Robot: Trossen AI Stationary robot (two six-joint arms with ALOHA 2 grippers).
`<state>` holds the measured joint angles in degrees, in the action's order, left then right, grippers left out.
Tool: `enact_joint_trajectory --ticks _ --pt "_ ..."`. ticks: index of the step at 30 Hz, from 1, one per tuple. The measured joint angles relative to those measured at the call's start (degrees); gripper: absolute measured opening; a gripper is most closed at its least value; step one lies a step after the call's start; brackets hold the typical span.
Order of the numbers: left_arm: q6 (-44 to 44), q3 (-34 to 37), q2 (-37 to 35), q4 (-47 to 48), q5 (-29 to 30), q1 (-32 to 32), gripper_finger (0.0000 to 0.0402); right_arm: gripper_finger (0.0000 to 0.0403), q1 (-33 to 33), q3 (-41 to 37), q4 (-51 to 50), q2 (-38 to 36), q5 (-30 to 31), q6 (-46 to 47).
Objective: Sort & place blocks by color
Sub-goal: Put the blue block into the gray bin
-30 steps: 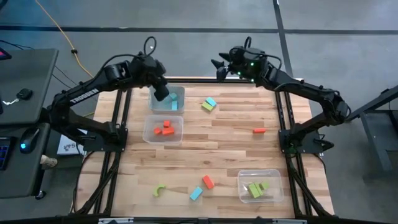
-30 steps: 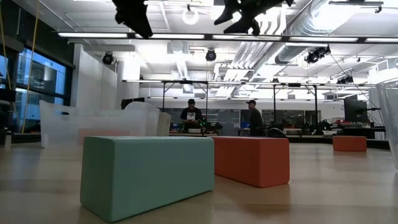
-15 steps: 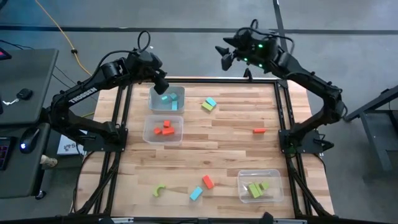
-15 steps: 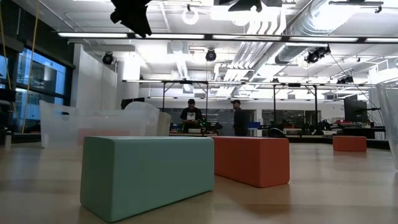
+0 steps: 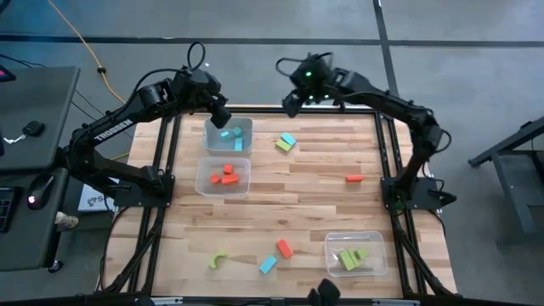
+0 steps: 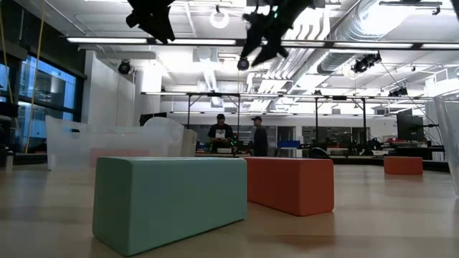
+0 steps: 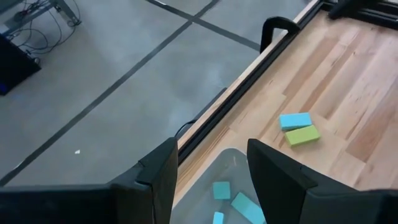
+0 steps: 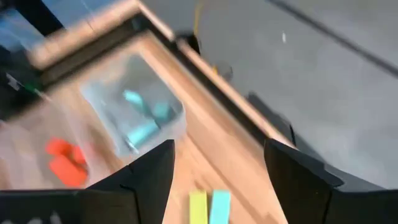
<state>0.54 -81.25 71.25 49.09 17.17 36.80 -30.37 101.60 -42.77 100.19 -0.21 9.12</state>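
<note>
Both grippers are open and hold nothing. My left gripper hovers over the far rim of the clear bin that holds cyan blocks. My right gripper hangs high over the table's far edge, facing that bin. Red blocks lie in a second bin, green ones in a third. Lying loose on the table are a cyan and green pair, a red block, a green arch, another red block and a cyan block.
The three bins sit at the far left, the left middle and the near right of the wooden table. The low view is filled by the near cyan block and red block. People stand in the room far behind.
My left gripper has stayed above the cyan bin and drawn slightly toward the far edge. My right gripper has come down, turning to face the cyan bin.
</note>
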Motion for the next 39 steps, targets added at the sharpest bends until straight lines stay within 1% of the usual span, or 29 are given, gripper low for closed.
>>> enact_joint_trajectory --ticks 4,10,16,27,31,39 --pt "0.04 0.00 0.01 0.60 0.00 0.00 0.0167 0.0238 -0.18 -0.01 -3.56 4.39 0.16 0.05" --pt "0.06 0.00 0.03 0.68 0.00 0.00 0.0167 0.0238 -0.81 -0.02 -5.55 10.49 0.05 1.99" --pt "0.07 0.00 0.03 0.78 0.00 0.00 0.0167 0.0238 -1.16 -0.07 -6.27 14.75 -0.13 2.87" --pt "-0.34 0.02 0.03 0.78 -0.02 0.00 0.0167 0.0238 -1.07 -0.07 -6.65 21.09 -1.82 2.60" --pt "-0.36 0.02 0.03 0.79 -0.02 0.00 0.0167 0.0238 -0.98 -0.07 -8.33 23.16 -1.81 2.41" --pt "-0.56 0.02 0.03 0.79 -0.02 0.00 0.0167 0.0238 -0.90 -0.09 -8.99 25.15 -2.05 0.97"
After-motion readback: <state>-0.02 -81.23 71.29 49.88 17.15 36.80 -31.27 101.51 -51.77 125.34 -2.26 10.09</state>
